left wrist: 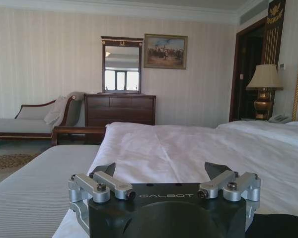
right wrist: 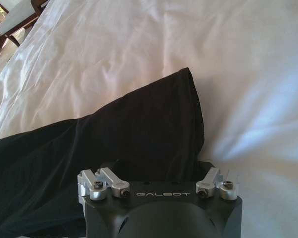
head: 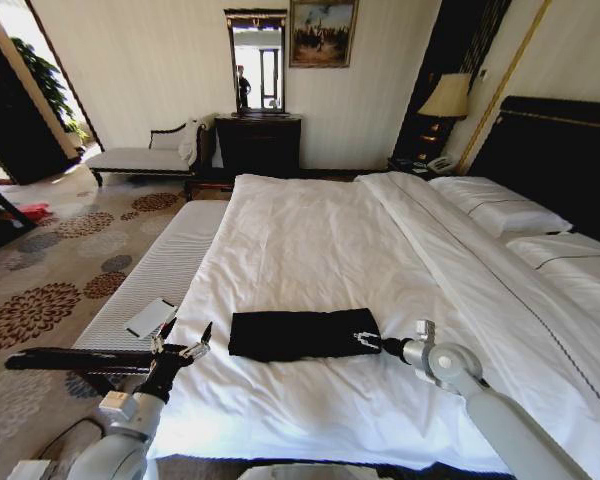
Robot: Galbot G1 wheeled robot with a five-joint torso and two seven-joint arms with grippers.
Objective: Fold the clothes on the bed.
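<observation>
The clothes (head: pixel 300 333) lie as a flat black rectangle on the white bed (head: pixel 320 240), near its foot end. My right gripper (head: pixel 368 341) is at the right end of the clothes. In the right wrist view it (right wrist: pixel 156 166) stands open, low over the black fabric (right wrist: pixel 139 124), its fingertips lost against the dark cloth. My left gripper (head: pixel 188 330) hovers open just left of the clothes, by the bed's left edge, holding nothing. In the left wrist view it (left wrist: pixel 161 171) points across the bed (left wrist: pixel 198 148) toward the far wall.
A striped white bench (head: pixel 150 280) runs along the bed's left side with a small white flat object (head: pixel 152 317) on it. Pillows (head: pixel 500 210) and a dark headboard (head: pixel 560 160) are on the right. A dresser (head: pixel 258 143), chaise (head: pixel 145 158) and lamp (head: pixel 446 97) line the far wall.
</observation>
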